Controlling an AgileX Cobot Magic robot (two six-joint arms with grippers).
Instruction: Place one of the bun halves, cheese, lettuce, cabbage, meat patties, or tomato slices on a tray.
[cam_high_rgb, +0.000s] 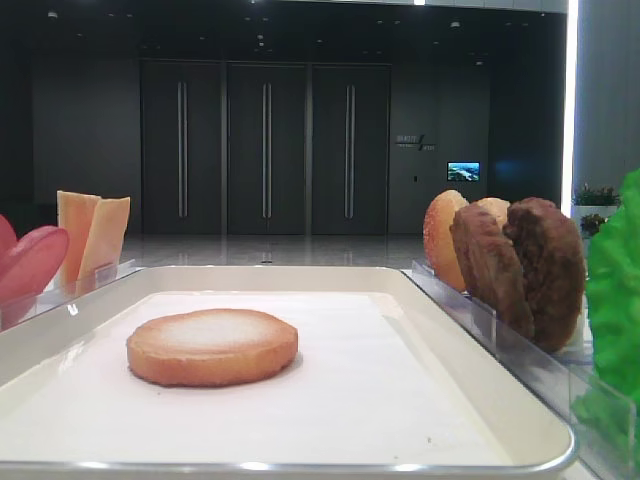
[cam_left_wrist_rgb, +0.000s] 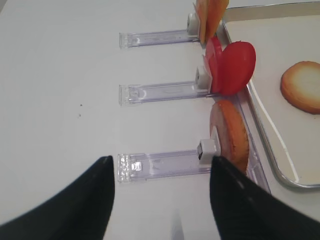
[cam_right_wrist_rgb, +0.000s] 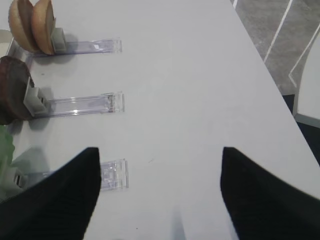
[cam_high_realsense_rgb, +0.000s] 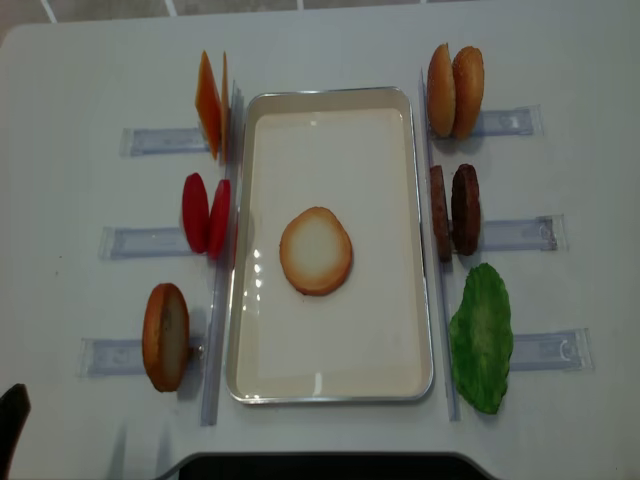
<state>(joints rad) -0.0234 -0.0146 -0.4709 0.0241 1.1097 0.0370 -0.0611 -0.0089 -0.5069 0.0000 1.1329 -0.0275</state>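
One bun half (cam_high_realsense_rgb: 316, 250) lies flat, pale face up, in the middle of the white tray (cam_high_realsense_rgb: 330, 345). Left of the tray stand cheese (cam_high_realsense_rgb: 210, 105), tomato slices (cam_high_realsense_rgb: 206, 214) and another bun half (cam_high_realsense_rgb: 166, 336). On the right stand two bun halves (cam_high_realsense_rgb: 455, 90), meat patties (cam_high_realsense_rgb: 455, 210) and lettuce (cam_high_realsense_rgb: 482, 338). Cabbage is out of view. My left gripper (cam_left_wrist_rgb: 161, 160) is open and empty over the table, with the near bun half (cam_left_wrist_rgb: 231, 135) just ahead of its right finger. My right gripper (cam_right_wrist_rgb: 159, 150) is open over bare table, right of the patties (cam_right_wrist_rgb: 12, 95).
Clear plastic racks (cam_high_realsense_rgb: 160, 140) hold the food upright on both sides of the tray and stick outward (cam_left_wrist_rgb: 157, 165) (cam_right_wrist_rgb: 75, 104). The table's right edge (cam_right_wrist_rgb: 270, 65) drops to the floor. A dark base (cam_high_realsense_rgb: 320, 468) sits at the table's near edge.
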